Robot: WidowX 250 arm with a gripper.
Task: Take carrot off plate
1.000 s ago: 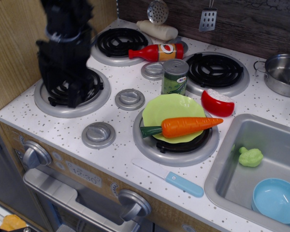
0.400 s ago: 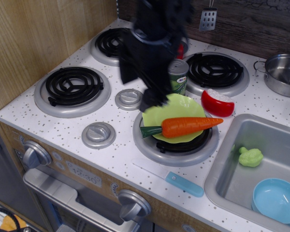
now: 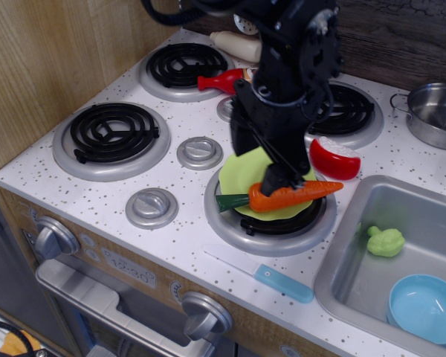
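The orange carrot [image 3: 290, 196] with its dark green stem end to the left lies across the light lime-green plate [image 3: 238, 172], which rests on the front right burner. My black gripper [image 3: 273, 181] hangs straight over the plate, its tips down at the carrot's middle. Its fingers [image 3: 271, 177] are open but dark against the arm, so I cannot tell whether they touch the carrot.
A red ketchup bottle [image 3: 221, 79] lies behind the arm. A red-and-white toy [image 3: 334, 158] sits right of the plate. The sink [image 3: 401, 253] holds a green toy [image 3: 386, 242] and a light blue bowl [image 3: 427, 308]. A blue-handled knife [image 3: 271, 277] lies by the front edge. A steel pot [image 3: 435, 113] stands at the far right.
The arm has swung from the left burner across to the right and come over the plate. The carrot and plate have not moved.
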